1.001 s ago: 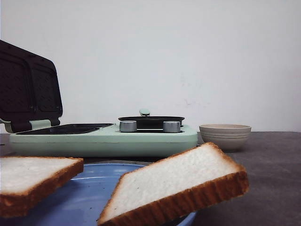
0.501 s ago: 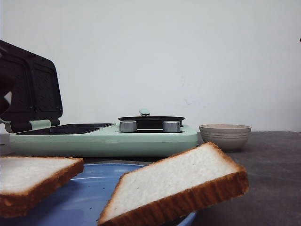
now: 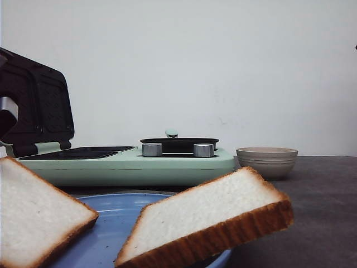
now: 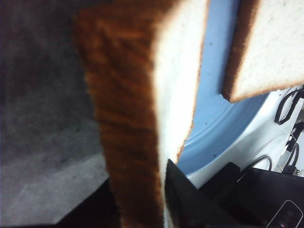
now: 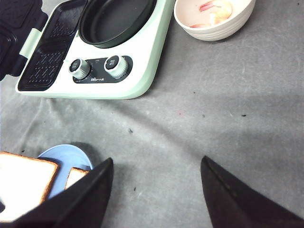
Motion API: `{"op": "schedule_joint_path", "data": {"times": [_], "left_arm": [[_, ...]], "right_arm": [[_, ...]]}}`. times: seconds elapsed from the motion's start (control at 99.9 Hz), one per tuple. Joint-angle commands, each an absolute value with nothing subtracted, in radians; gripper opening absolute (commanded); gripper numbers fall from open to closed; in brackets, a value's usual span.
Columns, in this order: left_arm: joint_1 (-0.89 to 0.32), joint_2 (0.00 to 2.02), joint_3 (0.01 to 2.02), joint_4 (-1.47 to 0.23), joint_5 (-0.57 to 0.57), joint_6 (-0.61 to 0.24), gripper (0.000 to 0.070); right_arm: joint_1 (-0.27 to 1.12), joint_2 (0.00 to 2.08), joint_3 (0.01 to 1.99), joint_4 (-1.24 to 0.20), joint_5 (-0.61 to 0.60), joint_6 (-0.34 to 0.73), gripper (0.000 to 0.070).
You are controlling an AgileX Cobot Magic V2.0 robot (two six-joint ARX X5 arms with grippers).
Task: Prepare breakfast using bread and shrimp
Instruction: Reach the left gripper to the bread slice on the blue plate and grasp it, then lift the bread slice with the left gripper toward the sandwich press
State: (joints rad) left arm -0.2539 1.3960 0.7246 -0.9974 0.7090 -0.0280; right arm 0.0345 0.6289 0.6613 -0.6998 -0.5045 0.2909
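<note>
Two slices of white bread lie over a blue plate (image 3: 117, 212). The left slice (image 3: 33, 218) is tilted up on one edge. My left gripper (image 4: 152, 199) is shut on that slice, its brown crust (image 4: 128, 118) and pale crumb (image 4: 178, 71) filling the space between the jaws. The other slice (image 3: 206, 218) leans on the plate's right rim, also in the left wrist view (image 4: 275, 42). Pink shrimp (image 5: 216, 7) lie in a beige bowl (image 5: 213, 19). My right gripper (image 5: 156, 190) hangs open above bare table, right of the plate (image 5: 64, 154).
A mint-green sandwich maker (image 3: 128, 164) stands behind the plate, its dark lid (image 3: 39, 106) raised at the left, with a round black pan (image 5: 116, 19) and two knobs (image 5: 111, 66). The bowl (image 3: 266, 159) sits to its right on the grey table (image 5: 213, 118).
The left slice has tipped up from lying flat, its left edge rising. Part of my left arm has come into the front view at the left edge. The right slice has not moved.
</note>
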Motion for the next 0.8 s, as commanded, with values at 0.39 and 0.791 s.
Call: {"op": "schedule_joint_path", "data": {"times": [0.39, 0.791], "left_arm": [[-0.257, 1.226, 0.745, -0.943, 0.687, -0.044, 0.0002], [-0.257, 0.951, 0.745, -0.640, 0.548, -0.193, 0.0003]], "right_arm": [[0.038, 0.632, 0.679, -0.696, -0.508, 0.281, 0.0361], [0.038, 0.632, 0.680, -0.696, -0.508, 0.281, 0.0361]]}}
